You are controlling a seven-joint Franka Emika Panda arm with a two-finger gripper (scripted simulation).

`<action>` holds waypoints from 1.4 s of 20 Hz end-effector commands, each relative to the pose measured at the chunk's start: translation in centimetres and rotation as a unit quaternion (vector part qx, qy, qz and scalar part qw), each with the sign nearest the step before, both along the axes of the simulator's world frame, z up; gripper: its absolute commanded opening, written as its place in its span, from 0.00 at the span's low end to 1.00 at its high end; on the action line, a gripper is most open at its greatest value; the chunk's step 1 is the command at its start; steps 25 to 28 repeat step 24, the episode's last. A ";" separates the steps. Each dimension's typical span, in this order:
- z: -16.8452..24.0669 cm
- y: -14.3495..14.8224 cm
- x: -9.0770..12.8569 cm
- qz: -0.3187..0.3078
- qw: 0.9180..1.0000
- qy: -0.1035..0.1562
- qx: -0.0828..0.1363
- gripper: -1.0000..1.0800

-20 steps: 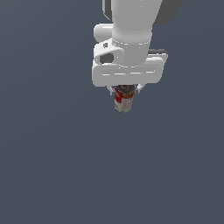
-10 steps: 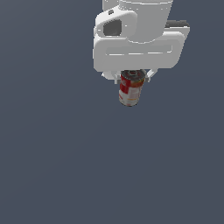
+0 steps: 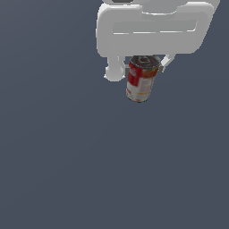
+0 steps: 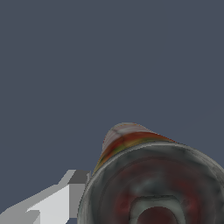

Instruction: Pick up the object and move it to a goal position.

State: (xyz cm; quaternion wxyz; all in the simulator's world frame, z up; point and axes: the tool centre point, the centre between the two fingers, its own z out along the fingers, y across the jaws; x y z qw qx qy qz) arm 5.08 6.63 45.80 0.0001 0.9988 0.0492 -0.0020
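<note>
Overhead, the gripper [image 3: 139,67] clamps the can [image 3: 141,80], its red-and-white label unreadable.

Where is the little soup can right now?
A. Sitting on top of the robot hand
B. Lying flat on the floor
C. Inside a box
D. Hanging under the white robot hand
D: in the exterior view the can hangs just below the white gripper, its silver top tucked between the jaws.
</note>
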 end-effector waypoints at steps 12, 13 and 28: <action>3.8 0.8 1.4 0.000 1.000 -0.002 0.000 0.00; 3.9 0.8 1.5 0.000 1.000 -0.002 0.000 0.00; 4.4 0.9 1.7 0.000 1.000 -0.002 0.000 0.00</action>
